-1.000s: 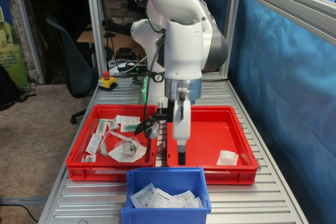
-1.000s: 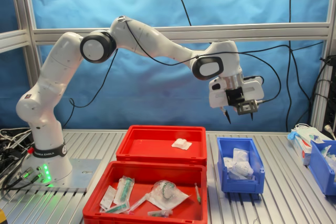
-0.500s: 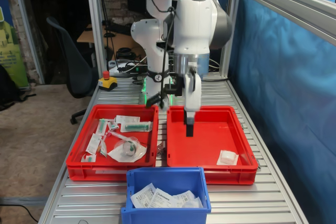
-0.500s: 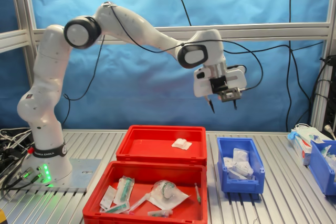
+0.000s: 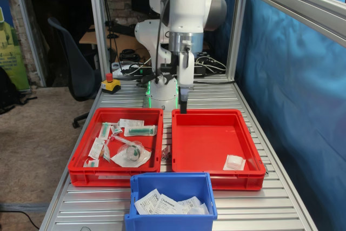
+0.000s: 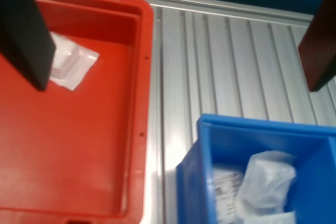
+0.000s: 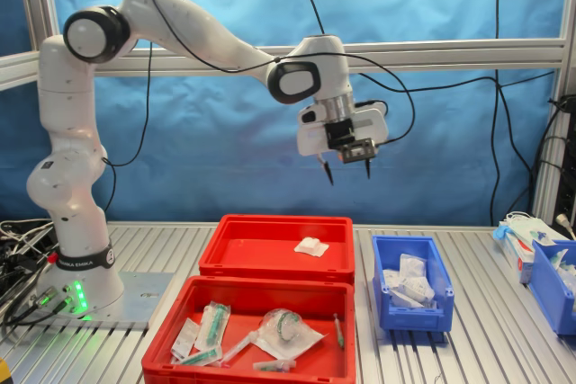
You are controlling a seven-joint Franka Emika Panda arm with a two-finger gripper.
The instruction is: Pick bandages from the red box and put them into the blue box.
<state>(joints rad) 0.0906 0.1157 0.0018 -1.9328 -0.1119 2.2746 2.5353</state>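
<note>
Our gripper (image 7: 346, 170), spread and empty, has swung up from the blue box (image 7: 411, 297) toward the red box (image 7: 275, 263); last bandage (image 7: 311, 246) at its 3 o'clock corner is next.

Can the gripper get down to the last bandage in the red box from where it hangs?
Probably yes. The gripper hangs open and empty high above the red box, and the bandage lies alone on the bare floor with nothing over it.

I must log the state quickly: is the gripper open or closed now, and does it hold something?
Gripper: open, jaws spread wide apart and holding nothing, high above the red box.
</note>
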